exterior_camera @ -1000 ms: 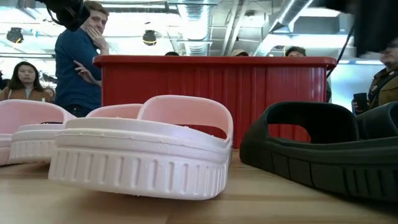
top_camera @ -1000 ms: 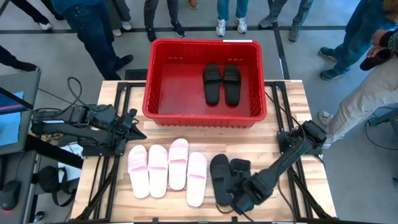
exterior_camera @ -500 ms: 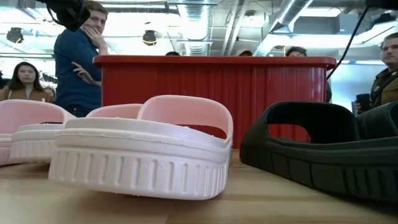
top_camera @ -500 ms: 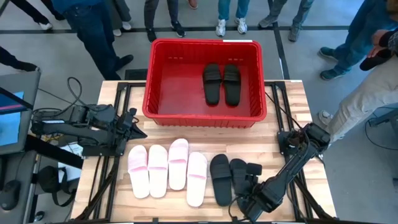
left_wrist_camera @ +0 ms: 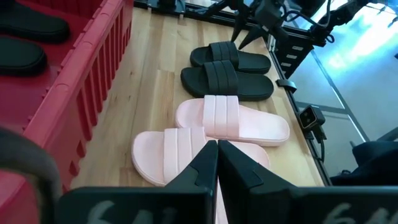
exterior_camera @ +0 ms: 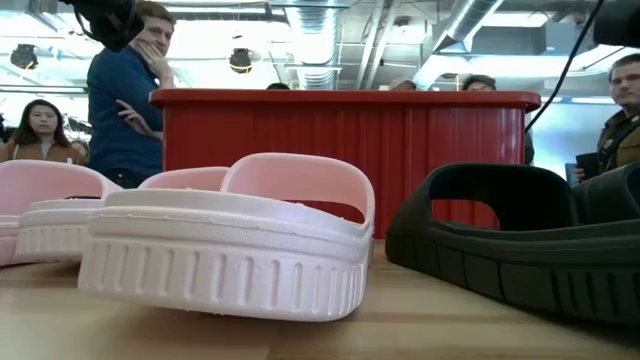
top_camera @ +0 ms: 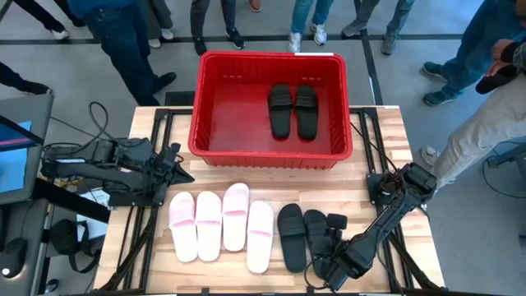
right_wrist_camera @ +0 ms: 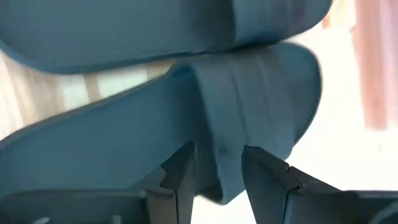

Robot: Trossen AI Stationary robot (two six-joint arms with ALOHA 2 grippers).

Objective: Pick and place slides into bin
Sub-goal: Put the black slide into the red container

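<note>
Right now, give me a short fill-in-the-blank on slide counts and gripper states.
1. The red bin holds ___ black slides.
2. On the table, the row of pale pink slides numbers ___.
3. The left gripper waits by the bin with its fingers ___.
4. The right gripper is open at a slide coloured ___.

Missing words: two; four; shut; black
</note>
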